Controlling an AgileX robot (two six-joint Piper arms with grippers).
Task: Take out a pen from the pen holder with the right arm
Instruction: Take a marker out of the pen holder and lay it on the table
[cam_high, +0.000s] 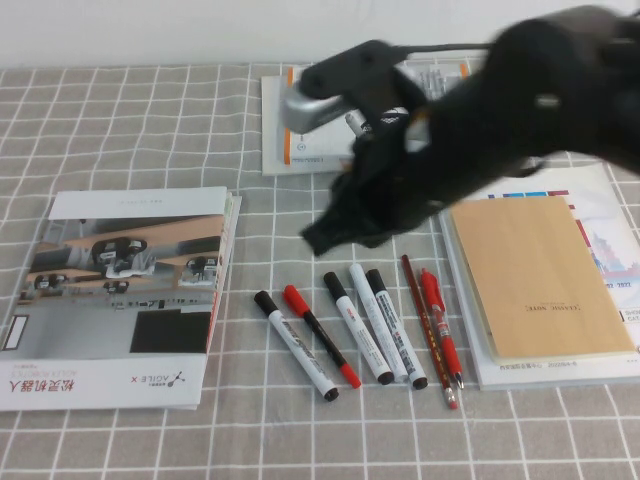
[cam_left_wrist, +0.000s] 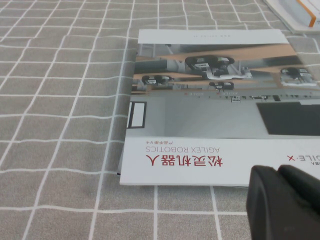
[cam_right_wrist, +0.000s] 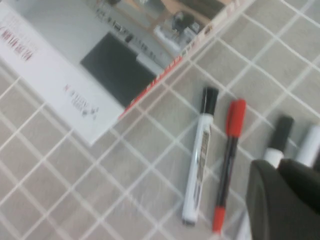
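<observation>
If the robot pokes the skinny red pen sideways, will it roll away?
Probably a little: the skinny red pen looks round and lies flat on the cloth, which may slow it. It looks light and stiff. The right gripper hangs above the pens, fingers shut; the left gripper sits by the booklet.

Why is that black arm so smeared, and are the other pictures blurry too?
High view: the right gripper above the pens is smeared by motion, the cloth crisp. Right wrist view: all blurred, pens included. Left wrist view: sharp booklet, left gripper a dark shape near its edge.
</observation>
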